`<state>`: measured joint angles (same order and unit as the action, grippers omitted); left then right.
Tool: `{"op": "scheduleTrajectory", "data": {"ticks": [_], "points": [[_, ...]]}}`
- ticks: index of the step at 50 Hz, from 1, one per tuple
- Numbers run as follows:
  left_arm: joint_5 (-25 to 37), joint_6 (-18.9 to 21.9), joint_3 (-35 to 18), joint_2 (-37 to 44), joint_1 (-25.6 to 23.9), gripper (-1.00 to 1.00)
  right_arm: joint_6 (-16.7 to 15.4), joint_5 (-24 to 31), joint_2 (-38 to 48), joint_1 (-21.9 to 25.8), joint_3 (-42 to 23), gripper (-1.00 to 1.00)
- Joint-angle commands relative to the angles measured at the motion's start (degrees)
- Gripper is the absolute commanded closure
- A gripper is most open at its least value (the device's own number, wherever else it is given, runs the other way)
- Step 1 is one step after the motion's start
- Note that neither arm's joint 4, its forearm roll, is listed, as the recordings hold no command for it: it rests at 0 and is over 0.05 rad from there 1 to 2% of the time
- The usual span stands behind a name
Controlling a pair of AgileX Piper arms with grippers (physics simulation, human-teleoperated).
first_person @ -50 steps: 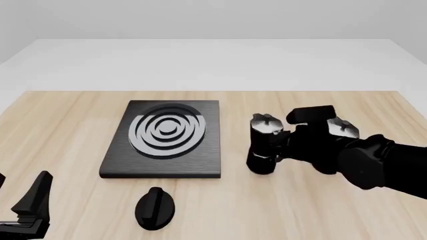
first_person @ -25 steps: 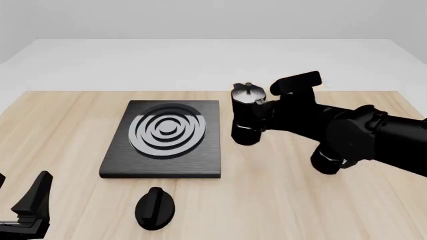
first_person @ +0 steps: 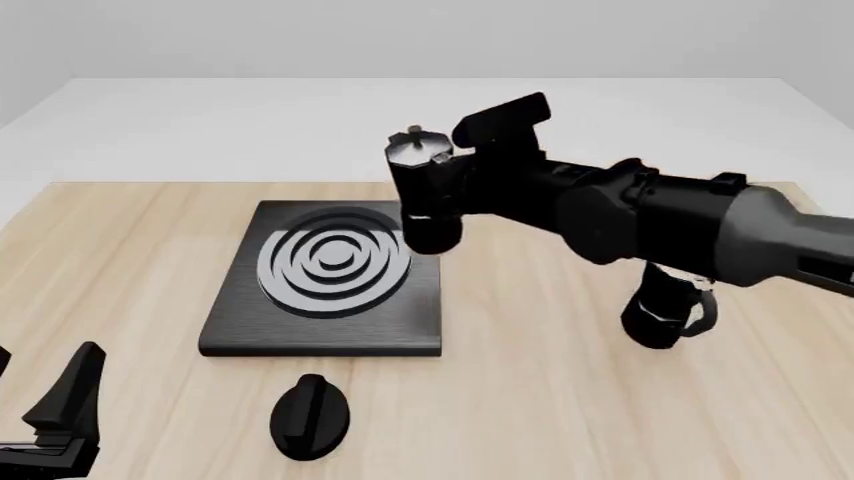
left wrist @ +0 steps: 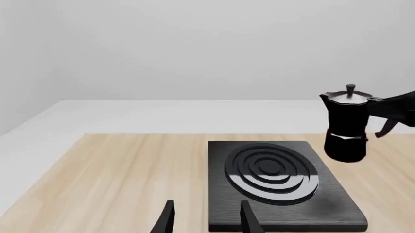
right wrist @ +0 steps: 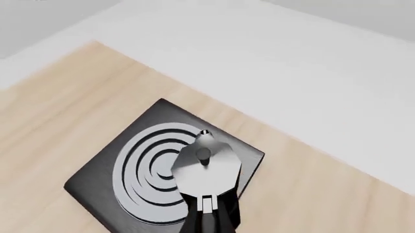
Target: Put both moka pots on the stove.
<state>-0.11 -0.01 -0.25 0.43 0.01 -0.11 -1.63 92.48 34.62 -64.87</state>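
My right gripper (first_person: pixel 470 188) is shut on the side handle of one black moka pot (first_person: pixel 424 198) and holds it in the air over the right edge of the stove (first_person: pixel 240 325). The right wrist view looks down on its silvery lid (right wrist: pixel 206 160), which hangs over the right part of the stove (right wrist: pixel 91 187) and its burner rings. The left wrist view shows the pot (left wrist: pixel 347 127) clear above the stove (left wrist: pixel 334 206). The other moka pot (first_person: pixel 663 318) stands on the table at the right, partly hidden by my right arm. My left gripper (first_person: pixel 40 390) is open and empty at the near left.
A low black oval knob (first_person: pixel 311 415) lies on the wooden table (first_person: pixel 120 250) in front of the stove. My left fingertips (left wrist: pixel 167 216) show near the stove's front edge in the left wrist view. A white surface lies beyond the table's far edge.
My right gripper has lifted the moka pot off the table and carried it left, up to the stove's right edge. The second pot now shows under the arm. The left arm has not moved.
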Motion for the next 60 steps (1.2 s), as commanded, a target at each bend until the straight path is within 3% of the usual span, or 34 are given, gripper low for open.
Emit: {"op": "scheduleTrajectory", "data": {"ticks": [1,22,49,60], "points": [[0.0,0.0,0.0,0.01,0.0,-1.0,-0.51,0.92,5.79,2.72,-11.43,1.0],[0.0,0.0,0.0,0.0,-0.01,-1.0,-1.05,4.83,19.57,6.11,-30.16,1.0],[0.0,0.01,0.0,0.0,0.01,-1.0,-0.27,6.79,31.63,9.04,-45.98,1.0],[0.0,0.0,0.0,0.0,-0.01,-1.0,0.3,6.83,34.82,9.86,-49.1,1.0]]}}
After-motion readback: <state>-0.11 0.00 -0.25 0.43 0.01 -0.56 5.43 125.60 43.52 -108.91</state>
